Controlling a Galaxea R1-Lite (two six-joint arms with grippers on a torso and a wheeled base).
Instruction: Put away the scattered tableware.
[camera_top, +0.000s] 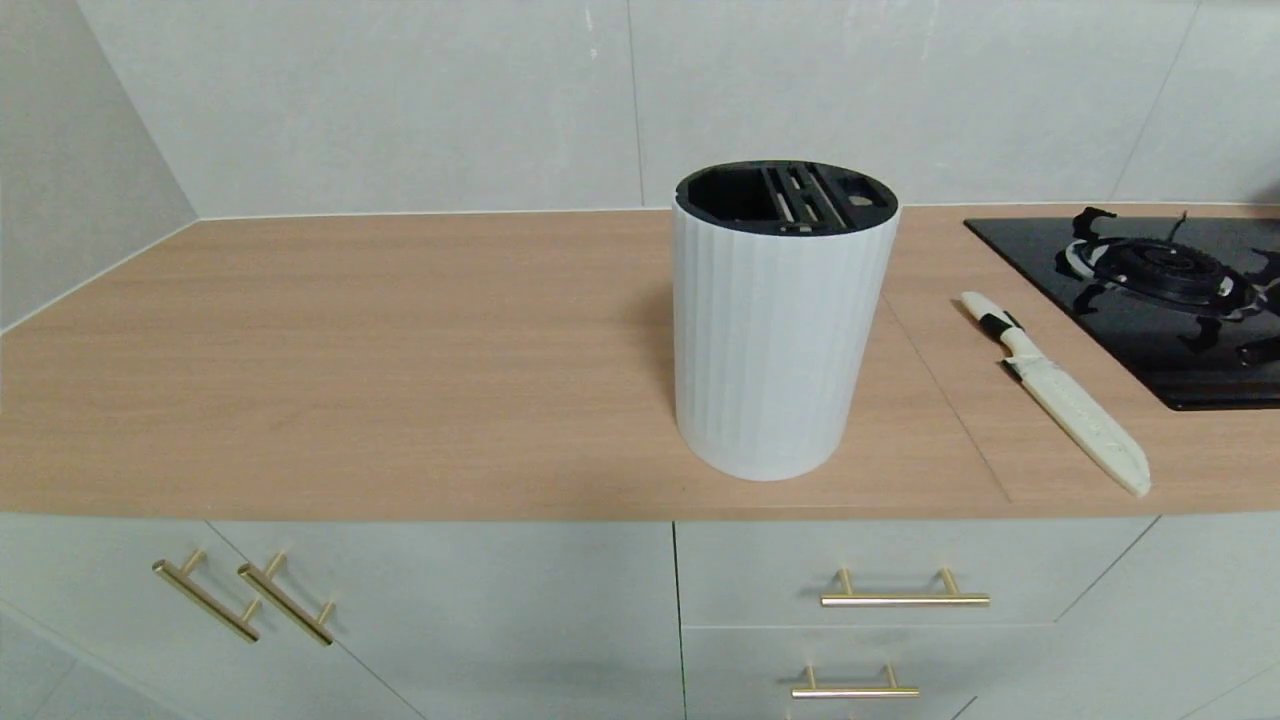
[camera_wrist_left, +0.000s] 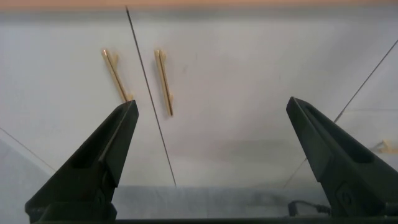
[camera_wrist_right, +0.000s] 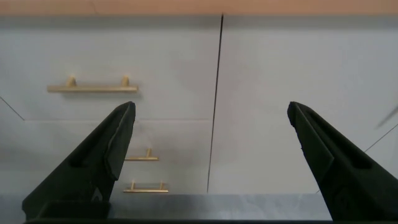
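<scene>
A white ribbed cylindrical holder (camera_top: 775, 340) with a black slotted top stands on the wooden counter (camera_top: 400, 360), right of centre. A white knife (camera_top: 1055, 390) with a black band on its handle lies flat on the counter to the holder's right, blade toward the front edge. My left gripper (camera_wrist_left: 211, 109) is open below the counter edge, facing cabinet doors with nothing between its fingers. My right gripper (camera_wrist_right: 211, 112) is open too, facing the drawer fronts below the counter, also holding nothing.
A black gas hob (camera_top: 1150, 290) with a burner sits at the far right, close to the knife. Tiled walls close off the back and left. Cabinet doors and drawers with gold handles (camera_top: 905, 598) lie below the counter edge. The counter's left half is bare wood.
</scene>
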